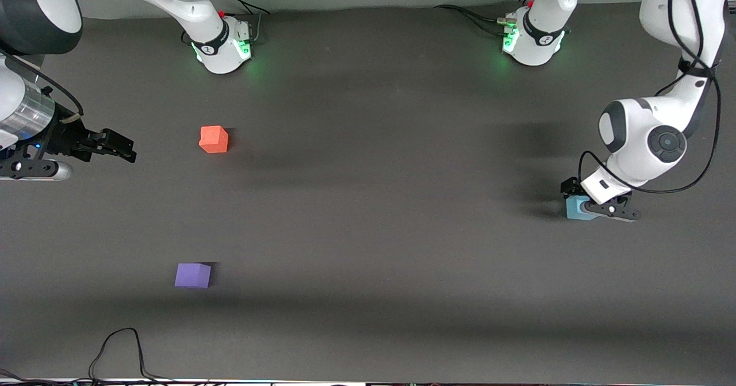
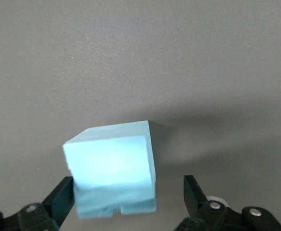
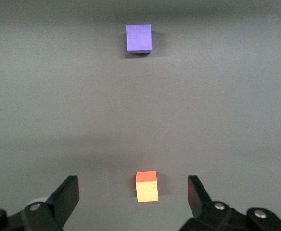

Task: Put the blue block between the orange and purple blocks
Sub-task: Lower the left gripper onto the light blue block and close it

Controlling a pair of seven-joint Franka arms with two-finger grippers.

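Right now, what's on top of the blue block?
Only the left hand, open, its fingers on either side of the blue block, one with a visible gap. Nothing rests on its top. From the front, the arm covers part of the block.

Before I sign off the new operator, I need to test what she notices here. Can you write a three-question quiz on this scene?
1. True or false: the left gripper is open, its fingers either side of the blue block.
2. Which block lies nearer the front camera: A) the orange block, B) the purple block?
3. Fill in: the right gripper is open, hanging over the table at the ___ arm's end.

Key: 1 true; 2 B; 3 right.
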